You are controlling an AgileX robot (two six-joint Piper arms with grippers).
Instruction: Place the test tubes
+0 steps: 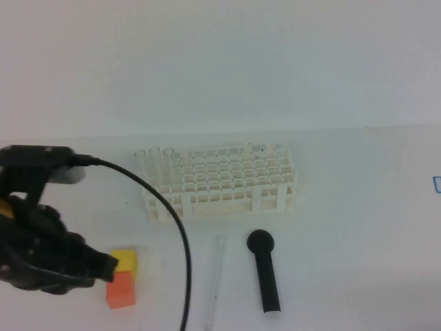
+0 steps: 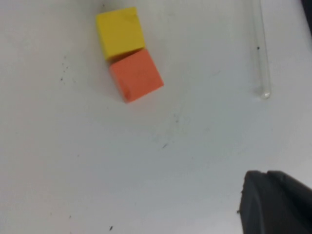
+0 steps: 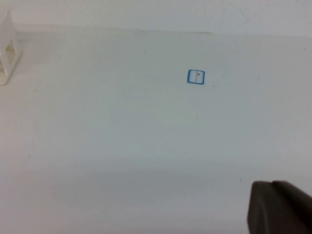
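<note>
Left hand (image 1: 103, 266) beside cubes (image 1: 121, 288); right hand (image 3: 280, 207) above table (image 3: 122, 136); clear tube (image 1: 216, 281) lying flat.

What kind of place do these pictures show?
Probably a mock laboratory bench for robot practice: a white test tube rack stands on a white table, with a glass test tube lying before it. The left gripper is by the yellow block; the right gripper hangs near a blue mark.

High view angled down over table (image 1: 344, 227), both wrist views close, left sharing test tube (image 1: 216, 281) (image 2: 260, 48)
</note>
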